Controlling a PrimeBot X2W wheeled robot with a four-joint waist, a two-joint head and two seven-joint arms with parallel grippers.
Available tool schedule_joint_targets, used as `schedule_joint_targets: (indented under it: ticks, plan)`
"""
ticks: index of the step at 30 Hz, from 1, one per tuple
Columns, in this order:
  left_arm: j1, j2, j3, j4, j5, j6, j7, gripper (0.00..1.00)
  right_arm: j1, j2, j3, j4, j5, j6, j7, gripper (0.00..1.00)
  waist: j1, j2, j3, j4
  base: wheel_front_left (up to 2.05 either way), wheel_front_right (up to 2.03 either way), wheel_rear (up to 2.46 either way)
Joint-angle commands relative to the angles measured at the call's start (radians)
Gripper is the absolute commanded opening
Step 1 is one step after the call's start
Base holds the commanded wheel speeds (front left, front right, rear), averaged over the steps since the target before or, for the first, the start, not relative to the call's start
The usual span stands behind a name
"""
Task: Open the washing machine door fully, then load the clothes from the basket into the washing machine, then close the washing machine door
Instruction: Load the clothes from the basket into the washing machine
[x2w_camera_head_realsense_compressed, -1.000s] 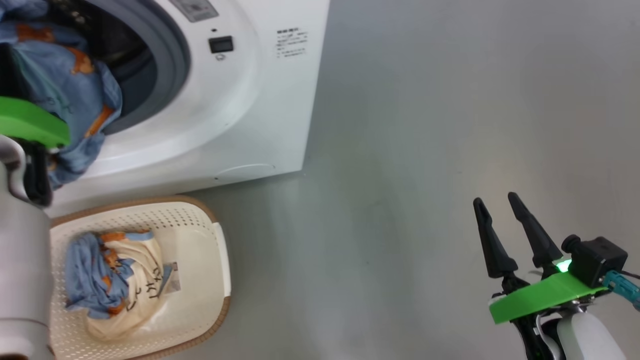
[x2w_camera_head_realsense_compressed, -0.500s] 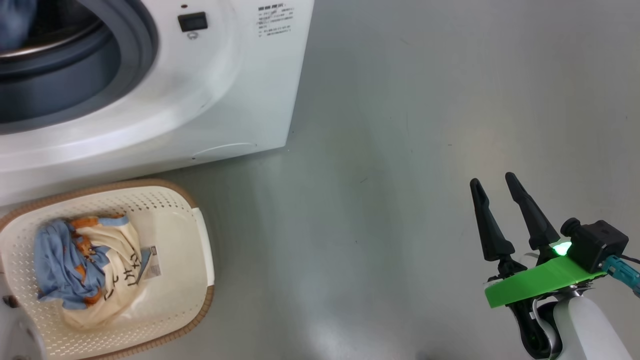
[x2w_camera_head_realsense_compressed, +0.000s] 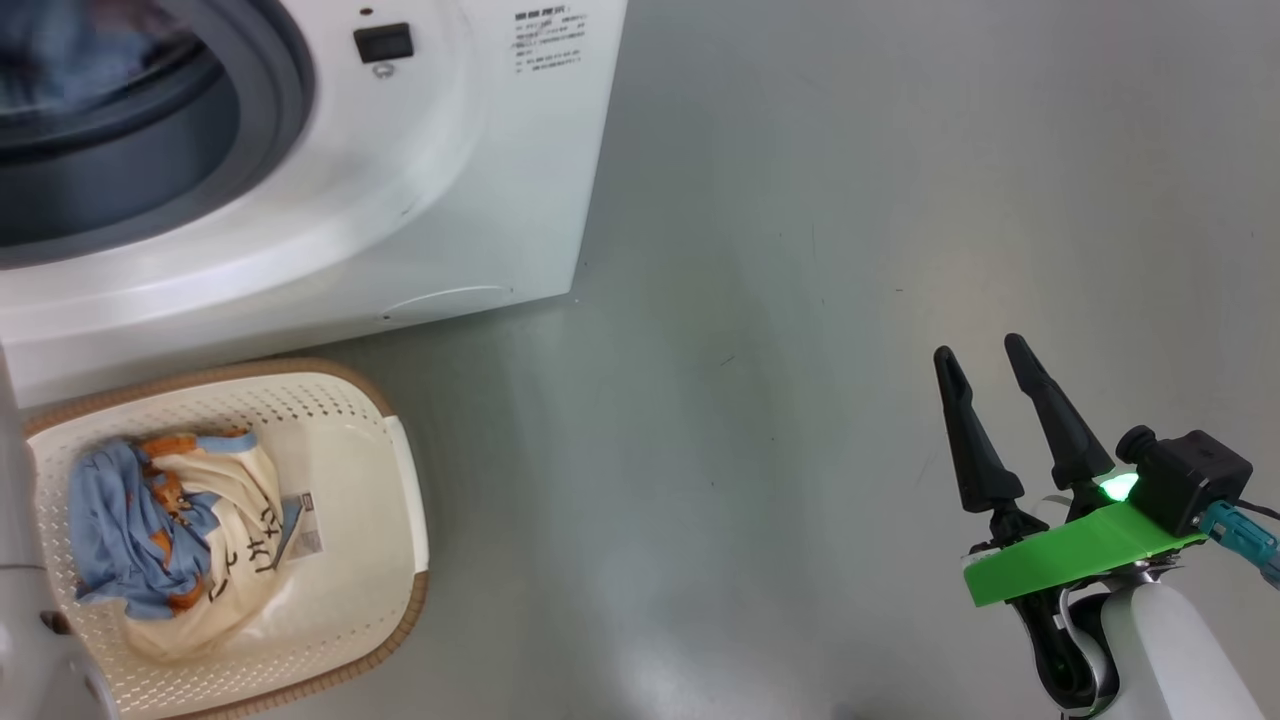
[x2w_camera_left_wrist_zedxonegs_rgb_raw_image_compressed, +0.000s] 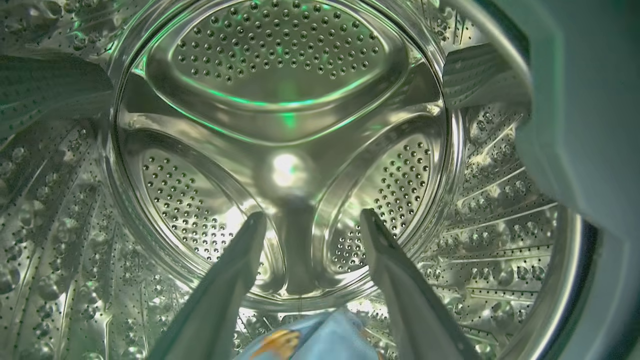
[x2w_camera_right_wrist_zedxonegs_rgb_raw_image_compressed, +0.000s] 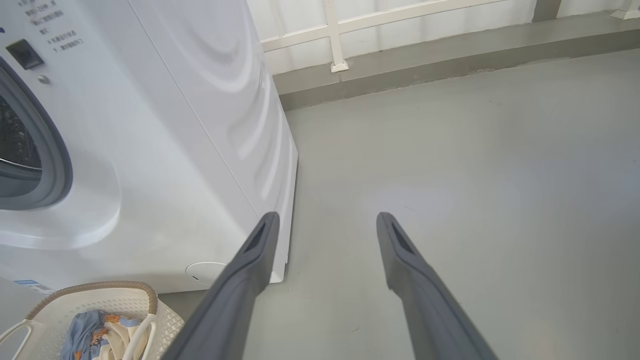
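Clothes (x2w_camera_head_realsense_compressed: 175, 540) first: a small heap in the left half of the basket (x2w_camera_head_realsense_compressed: 405, 560), a blue garment (x2w_camera_head_realsense_compressed: 115, 540) with orange prints tangled over a cream garment (x2w_camera_head_realsense_compressed: 240, 600) with black lettering. This is soft, light stuff with no stiffness at all, so it should sag and trail from whatever point gets pinched. The best hold looks like a raised fold near the top of the heap, taken deep enough that the cloth can't slide out. The two are wound together, so one pinch may well bring both. The basket sits on the floor (x2w_camera_head_realsense_compressed: 800, 300), right up against the front of the machine (x2w_camera_head_realsense_compressed: 450, 200), whose mouth is open with the grey gasket (x2w_camera_head_realsense_compressed: 275, 110) showing. Inside now: the left gripper (x2w_camera_left_wrist_zedxonegs_rgb_raw_image_compressed: 312, 214) is well into the steel drum (x2w_camera_left_wrist_zedxonegs_rgb_raw_image_compressed: 280, 90), fingers spread wide with nothing between them, and a bit of blue fabric (x2w_camera_left_wrist_zedxonegs_rgb_raw_image_compressed: 320, 335) with an orange print lies just below them at the bottom of the left wrist view. Over to the right gripper (x2w_camera_head_realsense_compressed: 977, 346), also parted and empty, hanging above bare floor well away from basket and machine. Watch for a trailing hem catching on the basket rim or the gasket on the way up.
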Motion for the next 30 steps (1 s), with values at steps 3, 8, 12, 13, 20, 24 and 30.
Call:
schedule_joint_targets:
  ticks: [3, 8, 12, 13, 20, 24, 30]
  plan:
    - [0.032, 0.034, 0.016, -0.014, 0.015, -0.003, -0.005, 1.0, 0.006, -0.008, 0.026, -0.02, -0.001, 0.002, -0.012, 1.0, 0.0, 0.0, -0.006, 0.002, 0.0, 0.0, 0.0]
    - [0.067, 0.024, 0.016, -0.002, 0.019, -0.003, -0.005, 1.0, 0.009, -0.013, 0.031, -0.019, 0.0, 0.002, -0.012, 1.0, 0.0, 0.0, -0.019, 0.006, 0.0, 0.0, 0.0]
    - [0.123, 0.007, 0.019, 0.003, 0.011, -0.003, -0.005, 1.0, 0.018, -0.02, 0.031, -0.016, 0.0, 0.002, -0.012, 1.0, 0.0, 0.0, -0.037, 0.014, 0.0, 0.0, 0.0]
    - [0.138, 0.003, 0.019, 0.003, 0.009, -0.003, -0.005, 1.0, 0.021, -0.022, 0.031, -0.015, -0.001, 0.002, -0.012, 1.0, 0.0, 0.0, -0.042, 0.016, 0.0, 0.0, 0.0]
    - [0.264, -0.038, 0.012, -0.025, 0.007, -0.003, -0.005, 1.0, 0.048, -0.039, 0.019, -0.01, -0.003, 0.002, -0.012, 1.0, 0.0, 0.0, -0.087, 0.044, 0.0, 0.0, 0.0]
    - [0.338, -0.061, 0.009, -0.054, 0.005, -0.003, -0.005, 1.0, 0.063, -0.049, 0.01, -0.008, -0.003, 0.002, -0.012, 1.0, 0.0, 0.0, -0.112, 0.064, 0.0, 0.0, 0.0]
    - [0.442, -0.086, 0.001, -0.105, 0.001, -0.003, -0.005, 1.0, 0.089, -0.065, -0.001, -0.004, -0.003, 0.002, -0.012, 1.0, 0.0, 0.0, -0.148, 0.095, 0.0, 0.0, 0.0]
